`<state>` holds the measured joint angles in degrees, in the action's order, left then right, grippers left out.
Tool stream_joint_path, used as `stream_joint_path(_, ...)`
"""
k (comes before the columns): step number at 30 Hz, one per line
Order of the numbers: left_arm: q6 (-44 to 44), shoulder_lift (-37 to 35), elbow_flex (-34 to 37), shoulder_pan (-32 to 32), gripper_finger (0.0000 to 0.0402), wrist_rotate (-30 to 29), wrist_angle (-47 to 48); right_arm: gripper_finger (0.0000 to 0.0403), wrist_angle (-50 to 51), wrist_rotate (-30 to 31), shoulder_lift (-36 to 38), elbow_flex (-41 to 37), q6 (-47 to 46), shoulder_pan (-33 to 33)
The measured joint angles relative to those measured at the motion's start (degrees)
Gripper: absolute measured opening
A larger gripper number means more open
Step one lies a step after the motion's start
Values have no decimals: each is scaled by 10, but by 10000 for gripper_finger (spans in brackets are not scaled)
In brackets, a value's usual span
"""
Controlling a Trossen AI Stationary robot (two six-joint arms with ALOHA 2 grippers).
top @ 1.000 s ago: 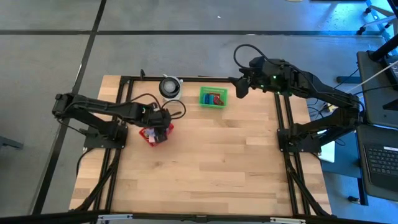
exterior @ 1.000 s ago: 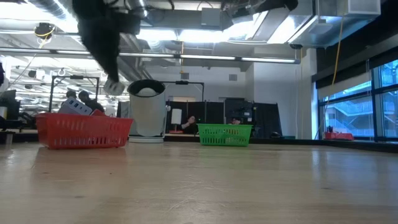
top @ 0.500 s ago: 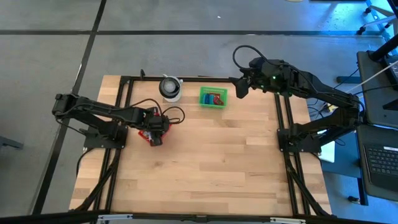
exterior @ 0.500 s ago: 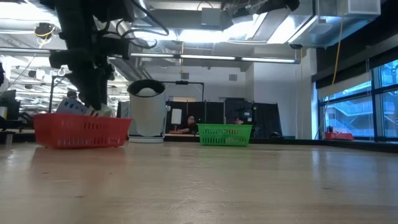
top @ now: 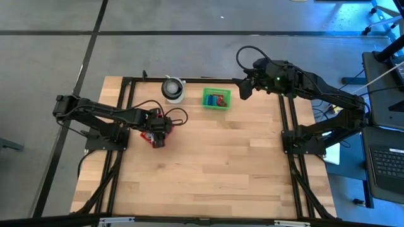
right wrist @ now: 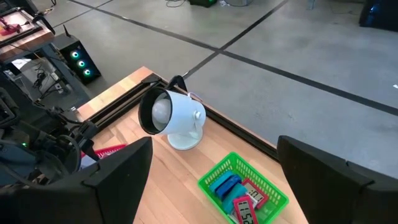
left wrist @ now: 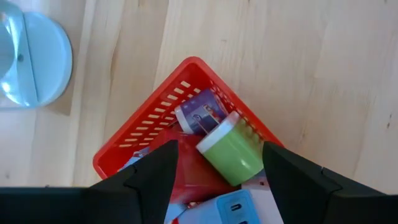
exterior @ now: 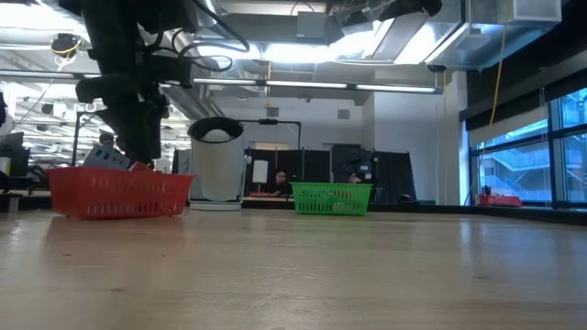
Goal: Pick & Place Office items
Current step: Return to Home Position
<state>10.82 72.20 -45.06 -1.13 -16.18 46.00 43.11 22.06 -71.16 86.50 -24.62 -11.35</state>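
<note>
Looking from the high view, the left arm stretches low, its end effector (top: 157,139) covering more of the red basket (top: 146,133) than a second ago. Low view: it dips to the rim. Left wrist view: fingers released, green round tub (left wrist: 233,152) beneath them, in the basket. The right end effector (top: 243,88), fingers spread, waits well apart.

The left arm (top: 95,112) and right arm (top: 328,94) were matte black, with slim jointed links. A black cable (top: 180,116) looped behind the left pincer (top: 157,137), another behind the right pincer (top: 243,88), near a small green light (top: 276,79).
</note>
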Motion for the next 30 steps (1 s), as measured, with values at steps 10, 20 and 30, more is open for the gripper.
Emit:
stream_joint_path(10,-48,0,-44,0,228,-3,9,347,5,-5,0,0,35,0)
stream_joint_path(20,-174,0,-164,0,230,-13,6,347,13,-53,0,0,71,0)
stream_joint_path(30,-96,-18,-168,18,229,28,-86,347,23,-157,0,0,84,0)
